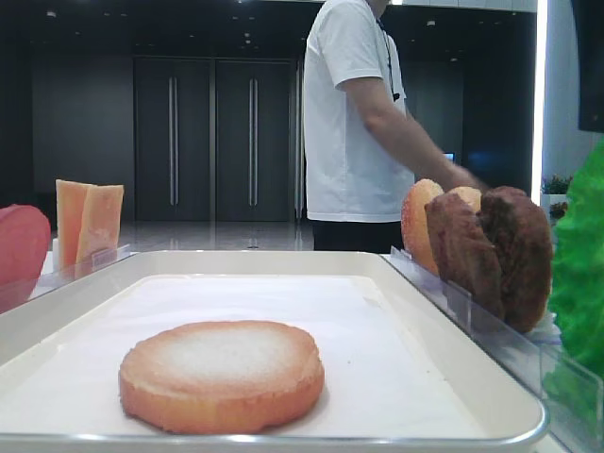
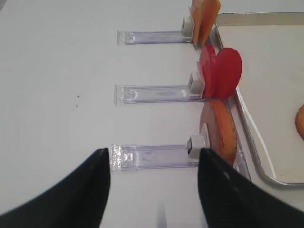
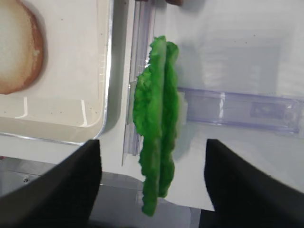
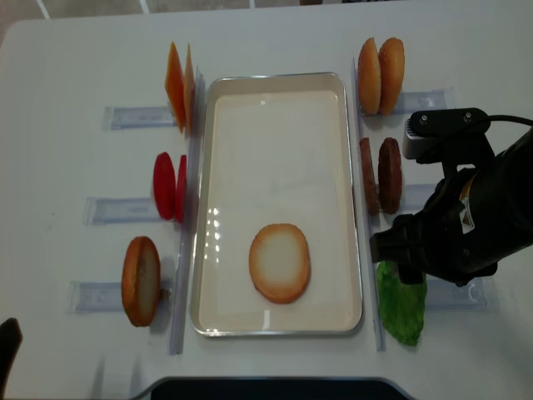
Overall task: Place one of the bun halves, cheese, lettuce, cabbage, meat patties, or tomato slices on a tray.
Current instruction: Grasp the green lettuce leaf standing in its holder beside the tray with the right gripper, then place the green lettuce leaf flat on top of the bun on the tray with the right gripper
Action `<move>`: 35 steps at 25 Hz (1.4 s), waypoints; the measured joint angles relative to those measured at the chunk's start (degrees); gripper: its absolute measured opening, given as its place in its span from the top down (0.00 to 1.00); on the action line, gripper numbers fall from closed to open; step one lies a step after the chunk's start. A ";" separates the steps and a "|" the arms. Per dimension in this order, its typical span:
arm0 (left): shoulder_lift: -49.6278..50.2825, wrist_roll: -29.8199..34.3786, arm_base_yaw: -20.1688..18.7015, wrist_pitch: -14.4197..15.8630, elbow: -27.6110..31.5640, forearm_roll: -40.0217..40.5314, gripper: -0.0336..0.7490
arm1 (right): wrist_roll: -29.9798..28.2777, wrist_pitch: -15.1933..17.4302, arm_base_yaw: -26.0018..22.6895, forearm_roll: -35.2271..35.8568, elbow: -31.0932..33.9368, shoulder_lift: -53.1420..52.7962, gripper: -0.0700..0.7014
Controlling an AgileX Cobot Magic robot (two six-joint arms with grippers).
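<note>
A bun half (image 4: pixel 280 262) lies pale face up on the cream tray (image 4: pixel 275 92), toward its near end. The green lettuce (image 3: pixel 156 123) stands on edge in a clear divider just right of the tray. My right gripper (image 3: pixel 152 142) hangs open over it, one finger on each side, touching nothing. Short of the clear divider at the near left hovers my left gripper (image 2: pixel 153 152), open and empty, with one upright bun half (image 2: pixel 221 130) at that divider's far end. Cabbage is out of view.
Left of the tray stand tomato slices (image 4: pixel 169 185) and cheese (image 4: pixel 179 86). Right of it stand meat patties (image 4: pixel 381 175) and two more bun halves (image 4: pixel 381 64). A person in a white shirt (image 1: pixel 354 113) stands behind the table.
</note>
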 joint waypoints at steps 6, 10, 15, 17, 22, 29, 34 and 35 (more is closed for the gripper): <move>0.00 0.00 0.00 0.00 0.00 0.00 0.38 | -0.06 -0.41 0.00 -0.16 0.84 0.00 0.30; 0.00 0.00 0.00 0.00 0.00 0.00 0.38 | -0.06 -0.45 0.00 -0.70 1.13 0.00 0.30; 0.00 0.00 0.00 0.00 0.00 0.00 0.38 | -0.09 -0.45 0.00 -0.70 1.13 0.00 0.48; 0.00 0.00 0.00 0.00 0.00 0.00 0.38 | -0.12 -0.59 0.00 -0.70 1.13 0.00 0.60; 0.00 0.00 0.00 0.00 0.00 0.00 0.38 | -0.65 -1.26 0.00 -0.70 1.13 0.00 0.82; 0.00 0.00 0.00 0.00 0.00 0.00 0.38 | -2.01 -0.28 0.00 -0.70 -0.02 0.00 0.84; 0.00 0.00 0.00 0.00 0.00 0.00 0.38 | -3.76 3.26 0.00 0.59 -4.22 0.00 0.84; 0.00 0.00 0.00 0.00 0.00 0.00 0.38 | -3.99 3.95 0.07 0.73 -5.29 0.00 0.84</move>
